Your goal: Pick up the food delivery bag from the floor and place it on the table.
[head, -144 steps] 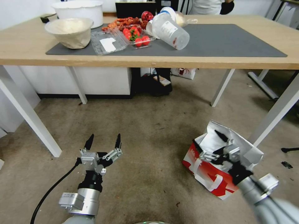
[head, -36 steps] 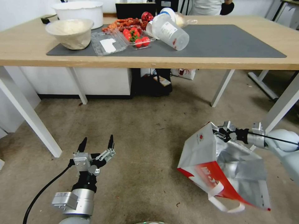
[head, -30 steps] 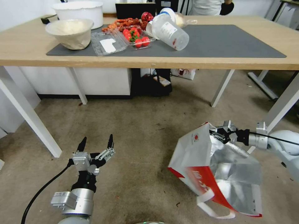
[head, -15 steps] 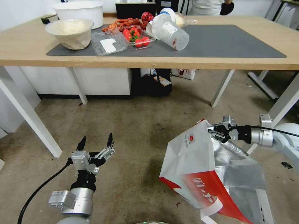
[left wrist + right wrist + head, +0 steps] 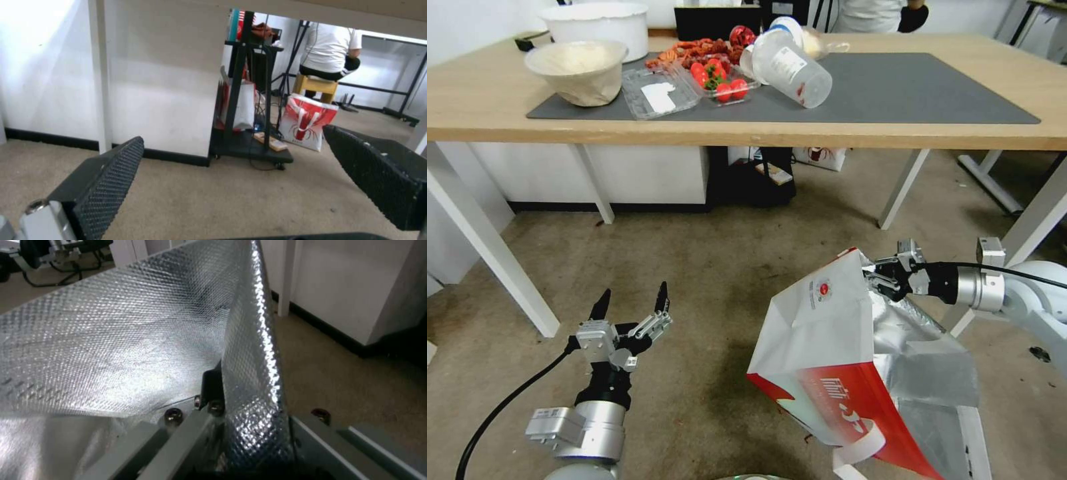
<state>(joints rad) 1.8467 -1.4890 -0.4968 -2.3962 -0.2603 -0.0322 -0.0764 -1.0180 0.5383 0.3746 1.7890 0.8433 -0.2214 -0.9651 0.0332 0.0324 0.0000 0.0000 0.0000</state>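
Status: the pick phase is complete and the lift is in progress; the place phase is not yet done.

Right end effector (image 5: 875, 275): clamped on the top rim of the food delivery bag (image 5: 840, 363). In the right wrist view the silver foil lining (image 5: 133, 340) is pinched between the 2 fingers, with the rim fold running up from the grip point.

Food delivery bag: hanging tilted from the held rim corner, mouth open toward the robot's right, foil interior exposed. The white face with the small round red logo (image 5: 824, 289) points back toward the robot's head. The red band and a white strap handle (image 5: 860, 447) hang low. Judged from the shadow on the floor (image 5: 727, 280) beneath it, the bag appears clear of the carpet, though its lowest corner runs out of view and contact there cannot be confirmed. The bag sits below the bench edge and in front of it.

Left end effector (image 5: 630, 307): idle, low over the floor on the robot's left, fingers spread wide with nothing between them.

Remaining: raise the bag above the bench edge, carry it forward and set it down. The right part of the dark grey mat (image 5: 934, 87) is bare; the left part carries a bowl (image 5: 575, 67), a strawberry tray (image 5: 720, 79) and a tipped plastic container (image 5: 790, 63).

Risk: a single-corner grip leaves the bag free to swing or catch the bench edge.
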